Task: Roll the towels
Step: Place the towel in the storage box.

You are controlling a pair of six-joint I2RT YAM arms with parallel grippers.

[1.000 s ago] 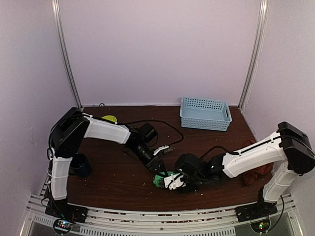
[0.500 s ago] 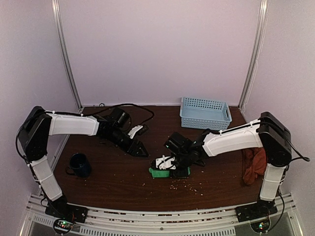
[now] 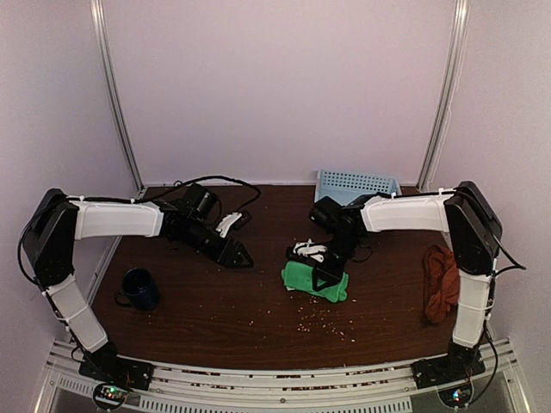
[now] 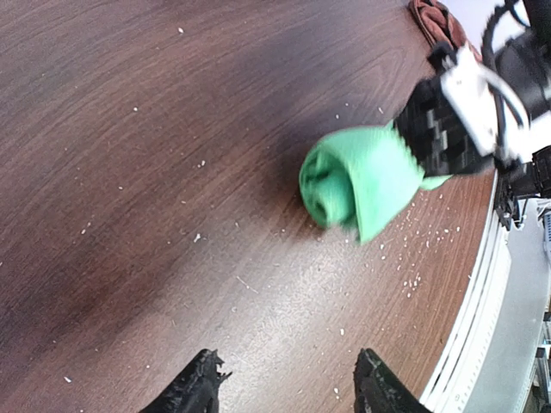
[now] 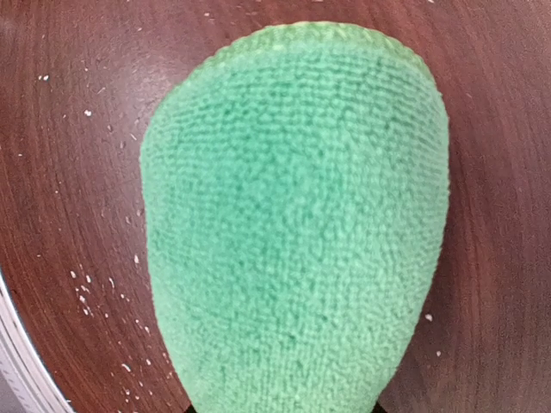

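green towel (image 3: 303,280) sat rolled at centre, right gripper (image 3: 325,276) pinching it; left gripper (image 4: 288,383) spread, empty. rust towel (image 3: 441,284) lay crumpled far right, probably next: carry the green one off, let go.

The left arm (image 3: 116,219) rises from the near left corner of the bench (image 3: 215,314), folds at the elbow and reaches toward the bench's middle. The left pincer (image 3: 240,257) sits low over the wood, jaws apart with nothing between them. The right arm (image 3: 405,212) climbs from the near right corner and stretches leftward, wrist bent steeply down. The right pincer (image 3: 325,274) is clamped on the green towel (image 3: 312,284).
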